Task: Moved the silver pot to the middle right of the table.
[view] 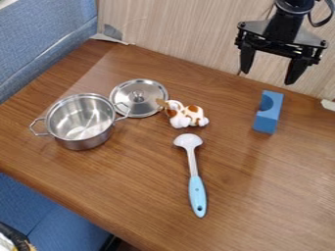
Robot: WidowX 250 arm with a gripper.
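The silver pot (81, 121) stands upright and uncovered at the left of the table (150, 181), with a wire handle on each side and nothing visible inside. High at the upper right, above the table's back edge, hangs the black gripper (270, 73). Its two fingers are spread wide with nothing between them, well away from the pot.
Behind the pot's right handle lies a silver lid (139, 97). A brown-and-white toy dog (186, 114) is beside the lid. A spoon with a light blue handle (197, 195) lies near the middle, and a blue block with a curved notch (268, 115) sits at the right.
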